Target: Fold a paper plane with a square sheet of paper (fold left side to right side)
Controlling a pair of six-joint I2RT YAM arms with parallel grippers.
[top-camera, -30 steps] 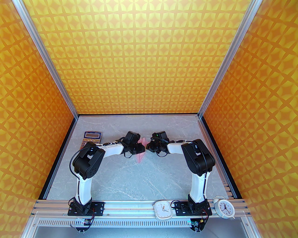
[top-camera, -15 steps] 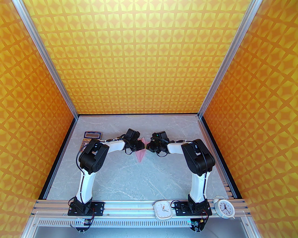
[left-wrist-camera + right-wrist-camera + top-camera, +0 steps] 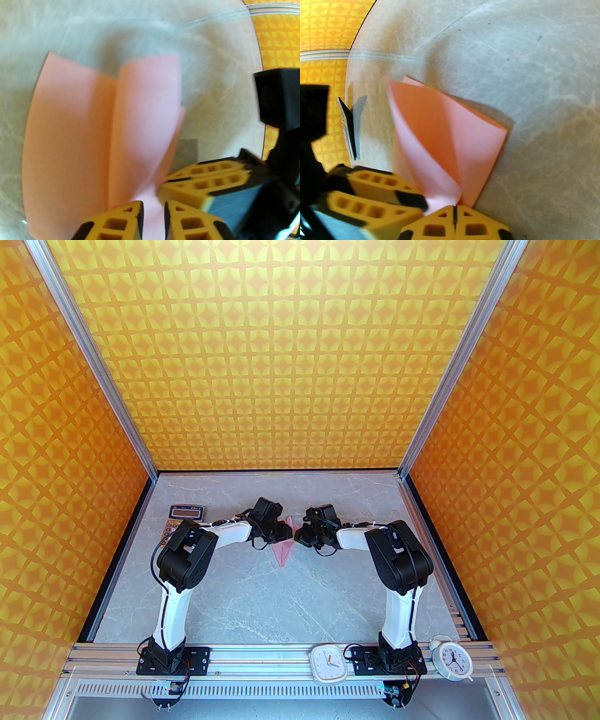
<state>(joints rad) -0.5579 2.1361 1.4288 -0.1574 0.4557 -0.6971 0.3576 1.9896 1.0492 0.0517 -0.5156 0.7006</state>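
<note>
**Right gripper** (image 3: 454, 209): The two yellow fingers are pressed together with no gap visible. They are closed on the right side of the sheet of paper (image 3: 440, 131). From this pinch point the paper fans out toward 12 o'clock in the right wrist view, as several pink layers curling apart.

**Left gripper** (image 3: 153, 207): The fingers are held a narrow gap apart, and pink paper is seen within the gap. Whether the pads bear on the paper cannot be told. In the left wrist view the right gripper's closed fingers are seen at 3 o'clock of this gap, just beside it, with their tips on the paper's edge.

**Paper position:** In the top view the sheet is located between the two grippers, near the middle of the grey table (image 3: 281, 605). A pointed pink portion extends from the grippers toward 6 o'clock, and a smaller tip shows at 12 o'clock. In the left wrist view, creased panels are raised off the surface and a shadow is cast beneath them.

**Surroundings:** A calculator (image 3: 185, 514) lies at 9 o'clock of the left gripper, partly covered by the left arm. A rectangular white clock (image 3: 329, 664) and a round alarm clock (image 3: 450, 658) stand at the near rail.
</note>
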